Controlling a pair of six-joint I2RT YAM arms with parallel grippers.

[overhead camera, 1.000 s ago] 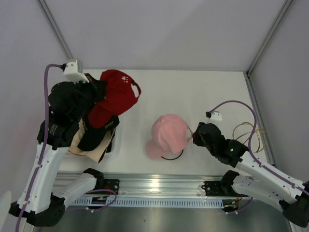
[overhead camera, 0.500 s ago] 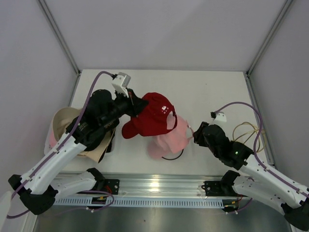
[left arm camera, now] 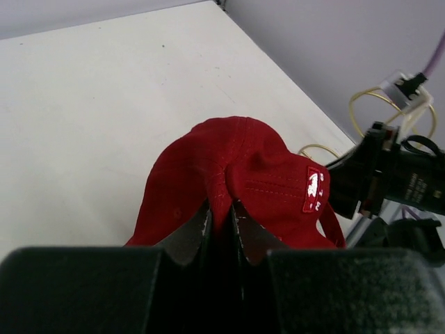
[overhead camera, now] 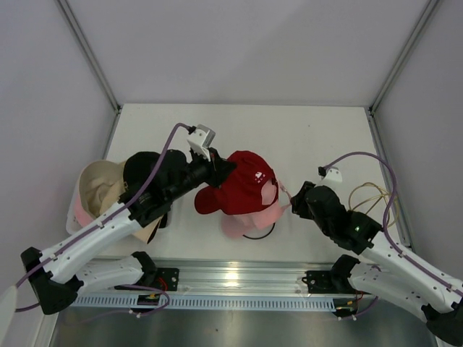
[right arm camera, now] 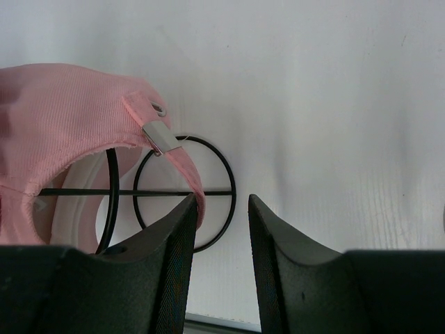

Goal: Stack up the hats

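My left gripper (overhead camera: 219, 172) is shut on a fold in the crown of a red cap (overhead camera: 244, 189) with a white logo and holds it over the pink cap (overhead camera: 249, 219), which it mostly covers. In the left wrist view the jaws (left arm camera: 221, 209) pinch the red fabric (left arm camera: 236, 163). A beige hat (overhead camera: 95, 189) and a black hat (overhead camera: 145, 168) lie piled at the left, partly under my left arm. My right gripper (overhead camera: 296, 200) is open at the pink cap's right side. In the right wrist view it (right arm camera: 221, 209) is beside the pink cap's (right arm camera: 55, 125) strap (right arm camera: 186, 170).
The pink cap sits on a black wire hoop stand (right arm camera: 208, 236), whose lower ring shows in the top view (overhead camera: 259, 233). Loose yellow cable loops (overhead camera: 376, 199) lie at the table's right edge. The metal rail (overhead camera: 231, 275) runs along the near edge.
My left arm has swung right with the red cap, from above the left pile to over the pink cap. The right arm has barely moved.
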